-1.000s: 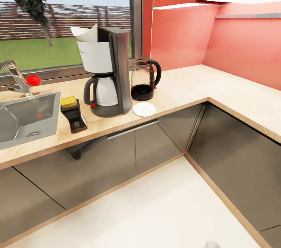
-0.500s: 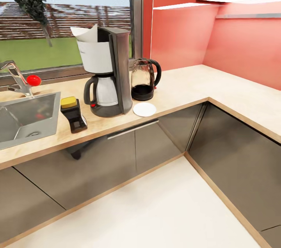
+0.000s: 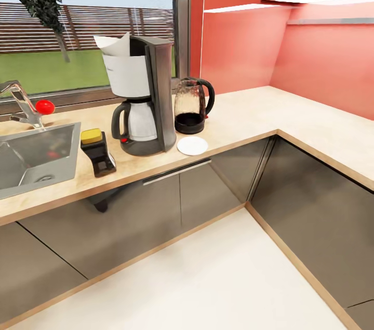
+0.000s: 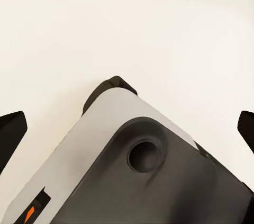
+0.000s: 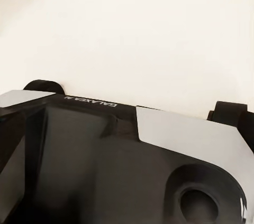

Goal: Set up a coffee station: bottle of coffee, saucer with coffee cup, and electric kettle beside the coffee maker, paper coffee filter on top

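I see the left gripper [image 4: 127, 128] pointed down over my own base. Its two dark fingertips [image 4: 11, 128] sit at opposite edges of the left wrist view, spread wide apart with nothing between them. Below them lies the grey and black base shell [image 4: 132, 150] with a round recess. The right wrist view looks onto the same kind of shell [image 5: 174, 134]; fingers there I cannot make out.
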Tool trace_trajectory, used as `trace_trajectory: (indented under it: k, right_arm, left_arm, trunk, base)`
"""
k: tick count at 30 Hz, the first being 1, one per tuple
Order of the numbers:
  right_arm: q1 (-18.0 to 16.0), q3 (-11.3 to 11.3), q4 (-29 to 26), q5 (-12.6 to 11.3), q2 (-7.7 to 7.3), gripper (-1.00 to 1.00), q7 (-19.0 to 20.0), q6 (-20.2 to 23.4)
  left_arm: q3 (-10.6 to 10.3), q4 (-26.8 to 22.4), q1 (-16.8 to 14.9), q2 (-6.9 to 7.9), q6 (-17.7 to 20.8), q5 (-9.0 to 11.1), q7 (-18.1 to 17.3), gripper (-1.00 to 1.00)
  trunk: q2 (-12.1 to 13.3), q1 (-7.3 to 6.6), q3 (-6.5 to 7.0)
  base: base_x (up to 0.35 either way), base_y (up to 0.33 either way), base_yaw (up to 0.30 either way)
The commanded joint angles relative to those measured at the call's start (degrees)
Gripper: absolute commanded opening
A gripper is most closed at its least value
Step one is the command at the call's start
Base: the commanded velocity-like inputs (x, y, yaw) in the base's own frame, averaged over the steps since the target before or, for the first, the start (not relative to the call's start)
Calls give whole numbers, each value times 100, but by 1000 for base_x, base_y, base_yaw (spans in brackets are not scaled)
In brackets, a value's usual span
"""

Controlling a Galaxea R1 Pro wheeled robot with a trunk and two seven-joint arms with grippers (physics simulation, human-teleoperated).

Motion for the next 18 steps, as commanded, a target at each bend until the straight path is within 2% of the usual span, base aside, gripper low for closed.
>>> trace_trajectory:
  k: [1,8,18]
  right_arm:
    - [-3,-34,8,-5,-1,100,27,-3]
    - [-3,-34,8,-5,0,100,26,3]
    - [-3,-34,8,-5,6,100,11,2]
  left_arm:
    - [-48,-6,3,3,-36,28,1,100]
    - [-51,-5,3,2,-38,30,1,100]
    - [-57,-4,3,0,-44,29,1,100]
  trunk:
    - [-2,0,-3]
    - [-2,0,-3]
    - [-2,0,-3]
  base:
    - [0,0,0]
    - [0,0,82]
    - [0,0,247]
